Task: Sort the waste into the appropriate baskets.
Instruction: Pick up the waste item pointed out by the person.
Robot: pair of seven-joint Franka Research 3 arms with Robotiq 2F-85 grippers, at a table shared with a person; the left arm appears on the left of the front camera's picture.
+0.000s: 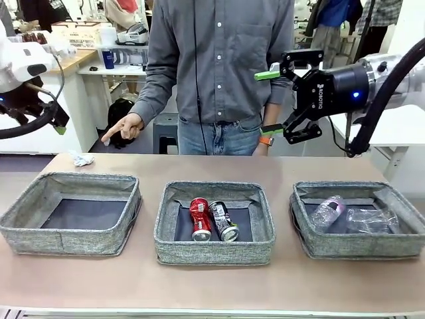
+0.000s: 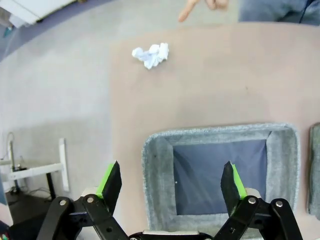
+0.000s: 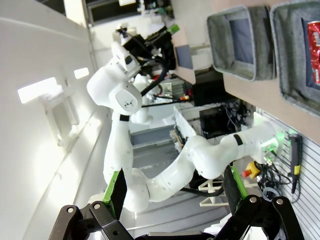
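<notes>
Three grey baskets stand in a row. The left basket (image 1: 66,240) holds nothing. In the middle basket (image 1: 212,252) lie a red can (image 1: 199,218) and a black-and-silver can (image 1: 224,220). Two clear bottles (image 1: 327,212) (image 1: 369,220) lie in the right basket (image 1: 358,247). A white paper wad (image 1: 82,159) (image 2: 150,54) sits on the table behind the left basket. My left gripper (image 2: 171,181) hangs open above the left basket. My right gripper (image 1: 271,103) (image 3: 175,187) is open, raised high at the right, turned sideways.
A person stands at the far side and points a hand (image 1: 125,127) down toward the wad; the fingertip (image 2: 186,14) is just beyond it. The table's left edge (image 2: 112,115) runs close to the wad. The right wrist view shows my left arm (image 3: 120,90) and two baskets (image 3: 220,45).
</notes>
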